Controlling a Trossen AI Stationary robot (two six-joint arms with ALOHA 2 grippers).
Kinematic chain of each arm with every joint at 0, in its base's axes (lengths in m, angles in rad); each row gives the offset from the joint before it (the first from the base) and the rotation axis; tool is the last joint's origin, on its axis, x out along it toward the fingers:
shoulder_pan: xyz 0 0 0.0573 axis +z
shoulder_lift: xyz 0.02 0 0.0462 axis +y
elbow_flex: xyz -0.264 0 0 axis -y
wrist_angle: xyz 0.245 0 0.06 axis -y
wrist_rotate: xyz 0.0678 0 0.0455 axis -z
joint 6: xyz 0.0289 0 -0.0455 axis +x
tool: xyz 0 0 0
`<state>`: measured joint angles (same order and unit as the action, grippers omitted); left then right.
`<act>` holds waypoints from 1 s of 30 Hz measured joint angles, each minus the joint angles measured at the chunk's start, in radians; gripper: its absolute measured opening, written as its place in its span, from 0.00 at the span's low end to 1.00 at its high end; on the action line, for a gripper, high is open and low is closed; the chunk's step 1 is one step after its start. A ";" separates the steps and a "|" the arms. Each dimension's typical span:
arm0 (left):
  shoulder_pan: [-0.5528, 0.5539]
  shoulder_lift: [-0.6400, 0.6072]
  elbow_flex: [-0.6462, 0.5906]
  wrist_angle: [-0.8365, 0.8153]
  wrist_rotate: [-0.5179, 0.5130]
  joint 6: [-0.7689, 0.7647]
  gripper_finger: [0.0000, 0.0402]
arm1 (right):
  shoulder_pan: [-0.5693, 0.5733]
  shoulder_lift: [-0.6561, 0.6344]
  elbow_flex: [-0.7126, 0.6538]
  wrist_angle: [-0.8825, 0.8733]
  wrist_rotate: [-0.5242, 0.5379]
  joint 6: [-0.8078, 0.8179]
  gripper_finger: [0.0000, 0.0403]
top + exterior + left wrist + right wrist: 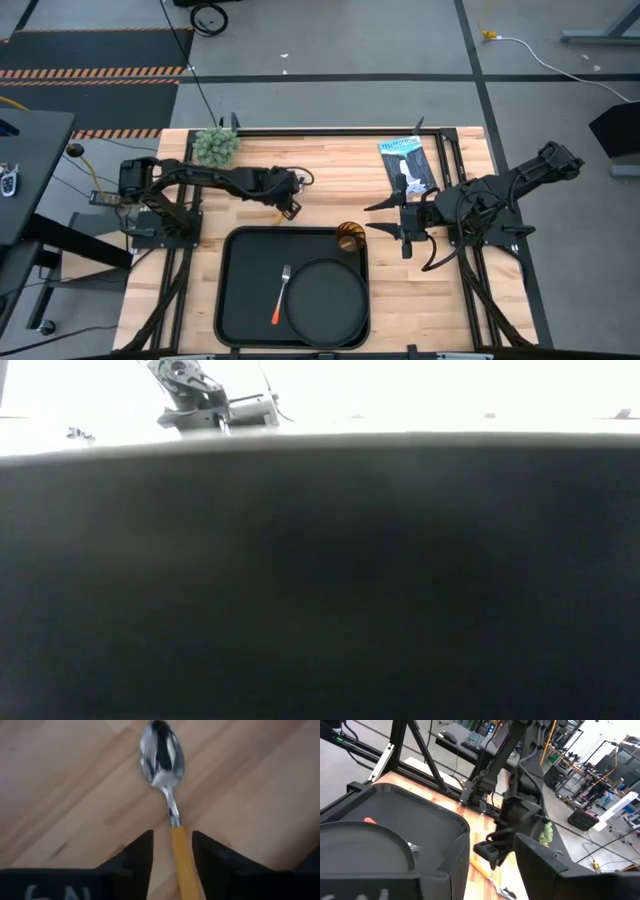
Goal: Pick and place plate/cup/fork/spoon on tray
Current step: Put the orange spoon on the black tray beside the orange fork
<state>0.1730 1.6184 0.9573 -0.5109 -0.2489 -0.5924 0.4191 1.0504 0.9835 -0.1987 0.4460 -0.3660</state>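
The spoon (167,775) lies flat on the wooden table just past the tray's far edge, its silver bowl (161,752) pointing away from my left gripper. My left gripper (172,857) is open and low over it, with one finger on each side of the orange handle (184,865). The black tray (240,300) sits at the near middle. On it are the black plate (325,300) and the fork (282,295). The amber cup (350,238) stands in the tray's far right corner. My right gripper (383,217) is open and empty to the right of the cup.
A green tuft-like thing (215,146) sits at the table's far left. A black-and-white packet (408,165) lies at the far right. The tray's dark wall (320,580) fills the low view. Bare wood shows on both sides of the tray.
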 joint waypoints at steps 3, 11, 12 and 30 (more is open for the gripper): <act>0.016 0.014 0.000 0.036 0.003 0.029 0.40 | 0.000 0.000 0.000 -0.001 -0.003 0.000 0.40; 0.010 0.123 0.000 0.112 -0.002 0.077 0.38 | 0.000 0.000 0.000 -0.002 -0.004 0.000 0.40; 0.010 0.135 0.000 0.123 -0.002 0.078 0.38 | 0.000 0.000 0.000 -0.004 -0.004 0.000 0.40; 0.027 0.182 0.004 0.117 0.054 0.001 0.15 | 0.000 0.000 0.000 -0.005 -0.005 0.004 0.40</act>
<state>0.2001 1.8000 0.9611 -0.3935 -0.1947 -0.5911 0.4191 1.0504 0.9836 -0.2035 0.4408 -0.3622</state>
